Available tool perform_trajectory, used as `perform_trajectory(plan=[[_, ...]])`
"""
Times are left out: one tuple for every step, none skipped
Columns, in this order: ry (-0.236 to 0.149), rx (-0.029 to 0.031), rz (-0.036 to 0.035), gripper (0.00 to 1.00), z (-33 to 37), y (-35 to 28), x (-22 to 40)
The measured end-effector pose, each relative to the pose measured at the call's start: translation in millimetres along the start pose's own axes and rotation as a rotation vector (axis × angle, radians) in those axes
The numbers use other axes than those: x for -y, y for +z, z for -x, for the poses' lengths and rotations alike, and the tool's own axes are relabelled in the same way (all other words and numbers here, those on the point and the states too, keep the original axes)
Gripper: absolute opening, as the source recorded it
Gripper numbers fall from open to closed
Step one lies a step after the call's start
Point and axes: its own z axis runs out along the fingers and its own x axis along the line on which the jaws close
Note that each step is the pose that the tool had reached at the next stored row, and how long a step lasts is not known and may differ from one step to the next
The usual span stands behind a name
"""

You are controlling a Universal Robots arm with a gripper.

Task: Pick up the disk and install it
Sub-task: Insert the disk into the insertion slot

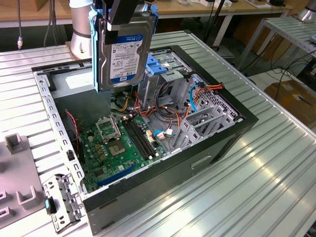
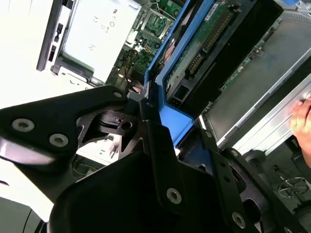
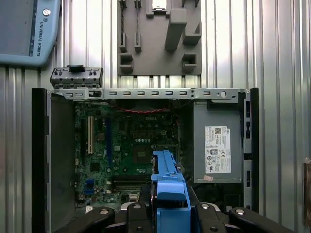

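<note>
Above the open computer case [image 1: 148, 187], we hold the disk [image 1: 121, 49] up on its end, long side pointing down into the case. It hangs straight under our gripper [image 1: 123, 19], whose fingers squeeze tight on its top edge.

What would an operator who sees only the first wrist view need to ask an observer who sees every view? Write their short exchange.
Operator: I see just a blue edge of the disk over the motherboard. Is it held?
Observer: Yes. In the exterior view the claw clamps its top edge, so it hangs upright above the open computer case.
Operator: Is anyone near the work?
Observer: A person's hand shows at the edge of the second wrist view.
</note>
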Motion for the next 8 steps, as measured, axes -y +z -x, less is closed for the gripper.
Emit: perform_trajectory(plan=[[0.0, 0.0, 0.0, 0.37, -0.6, 0.0, 0.0], [0.0, 0.0001, -0.0001, 0.37, -2.0, 0.1, 0.0], [0.0, 0.0, 0.0, 0.37, -3.9, 0.1, 0.0], [0.0, 0.0001, 0.0, 0.37, -5.1, 0.1, 0.1], [0.0, 0.0001, 0.0, 0.37, -5.9, 0.1, 0.0], [0.0, 0.0, 0.0, 0.37, -7.0, 0.0, 0.1], [0.0, 0.0, 0.0, 0.37, -7.8, 0.1, 0.1], [0.0, 0.0, 0.0, 0.37, -9.0, 0.1, 0.1]])
